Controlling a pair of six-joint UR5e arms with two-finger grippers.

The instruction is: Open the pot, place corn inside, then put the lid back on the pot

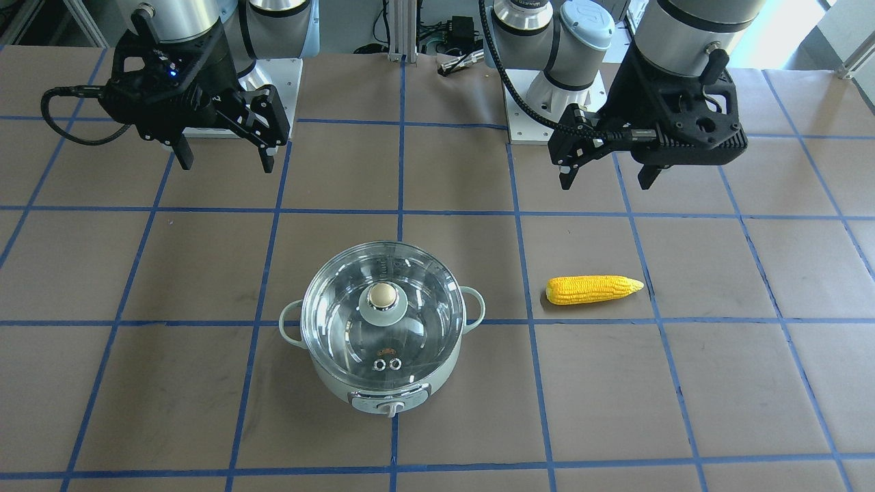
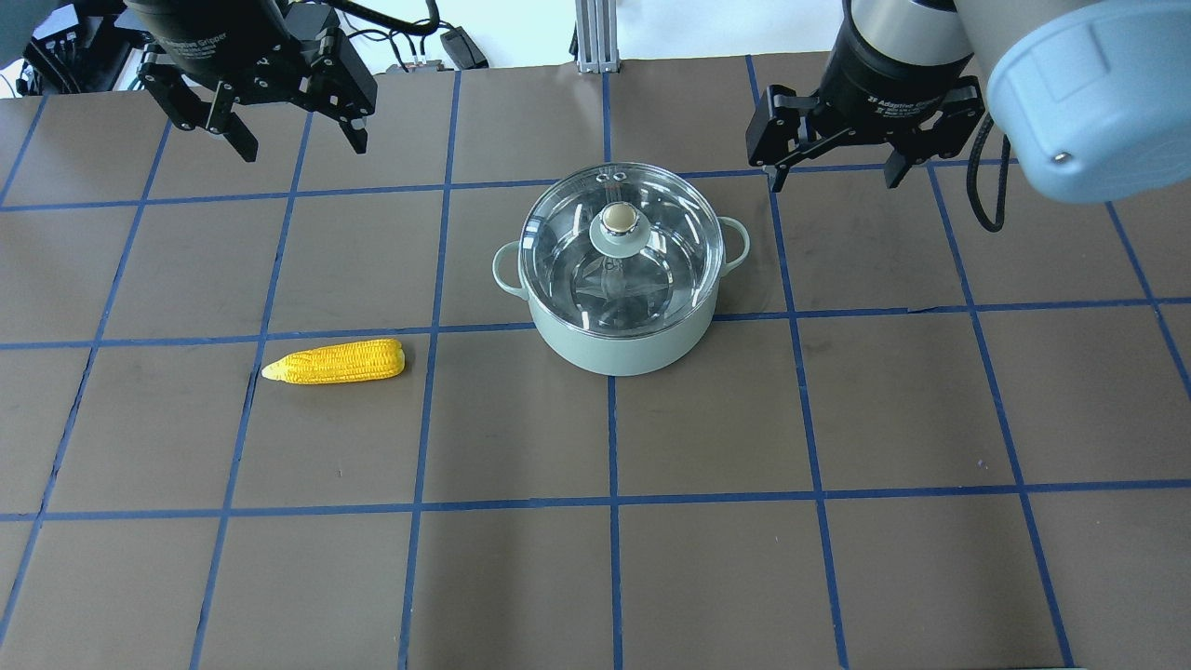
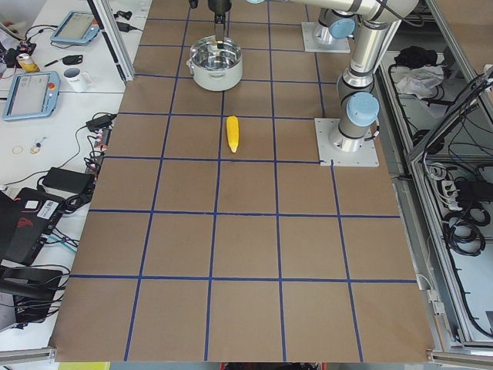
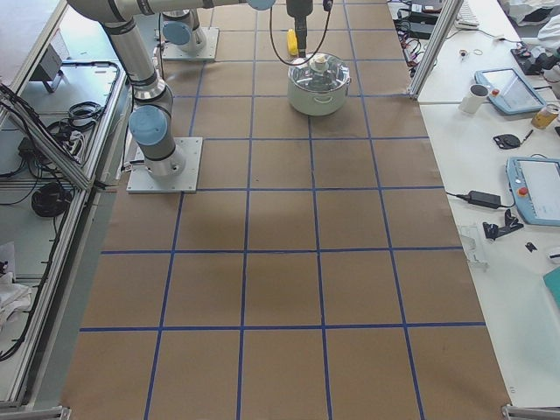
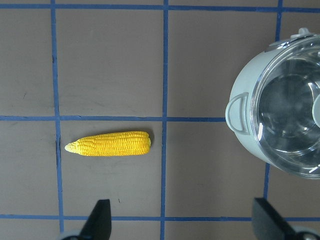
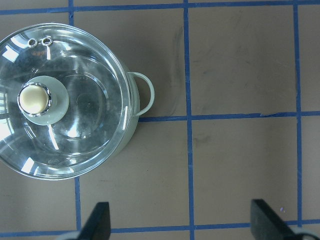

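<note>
The pale mint-green pot [image 2: 642,358] stands mid-table with the glass lid [image 2: 651,270] shut on it, its beige knob [image 2: 619,219] on top. The yellow corn [image 2: 335,362] lies flat on the table, toward my left arm's side, about half a pot's width from the pot. My left gripper [image 2: 302,147] is open and empty, high above the table beyond the corn. My right gripper [image 2: 835,177] is open and empty, high beside the pot. The left wrist view shows the corn [image 5: 109,144] and the pot's edge [image 5: 242,85]. The right wrist view shows the lid [image 6: 90,115].
The brown table carries a blue tape grid [image 2: 609,498]. The arms' base plates [image 1: 540,102] sit at the robot's side of the table. Side benches hold tablets [image 4: 535,188] and a mug [image 4: 477,98] beyond the table's edge.
</note>
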